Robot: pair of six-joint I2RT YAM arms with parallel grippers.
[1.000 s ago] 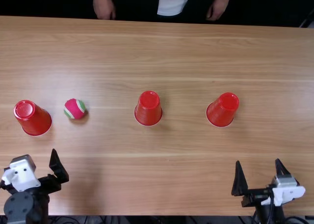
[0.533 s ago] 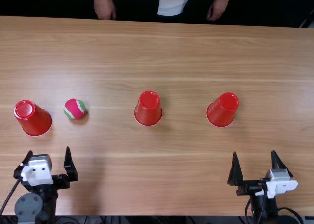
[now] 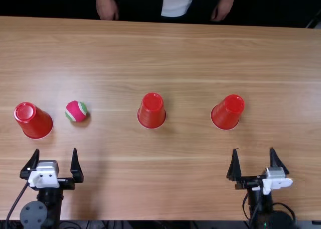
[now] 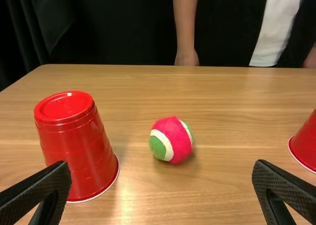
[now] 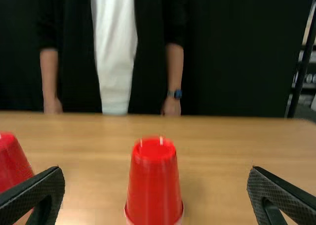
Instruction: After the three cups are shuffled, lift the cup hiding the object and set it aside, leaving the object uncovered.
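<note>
The tennis ball (image 3: 76, 111) lies bare near the leftmost red cup (image 3: 33, 120), so the task looks done. The left gripper (image 3: 54, 161) is nearly still and the right gripper (image 3: 253, 161) is still moving, both with fingers spread and empty.

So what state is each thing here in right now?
Left cup: upside down.
Middle cup: upside down.
Right cup: upside down.
Ball: uncovered, beside the left cup.
Left fingers: open, empty.
Right fingers: open, empty.
</note>
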